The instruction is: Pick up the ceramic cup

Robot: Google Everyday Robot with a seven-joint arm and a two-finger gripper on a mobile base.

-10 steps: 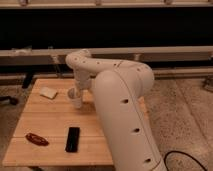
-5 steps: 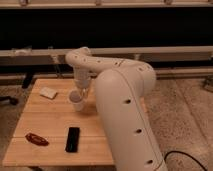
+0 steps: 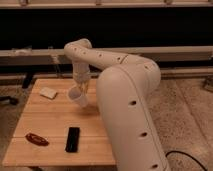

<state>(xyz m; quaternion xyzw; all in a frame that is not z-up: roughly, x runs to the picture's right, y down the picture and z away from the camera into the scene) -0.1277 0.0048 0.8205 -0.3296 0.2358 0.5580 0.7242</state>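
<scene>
White ceramic cup [image 3: 78,96] hangs tilted above the far middle of the wooden worktop [image 3: 52,120], its open mouth turned up and toward the left, its narrower base pointing down to the right. The base is raised off the wood. The gripper [image 3: 81,85] comes straight down onto the cup from the robot arm [image 3: 120,95], whose bulky cream body fills the right half of the view, with the elbow bent over the far edge of the worktop. The jaws appear to be clamped on the cup's right rim (the contact itself is hard to make out, so this is a fair reading and no more).

To the left of the cup, near the far left corner, lies a small pale flat block [image 3: 48,92]. At the near side, a black rectangular device [image 3: 73,139] lies flat, lengthwise from near to far. Left of it, close to the near left corner, rests a small reddish-brown object [image 3: 37,139]. All three lie well apart from the cup and gripper.
</scene>
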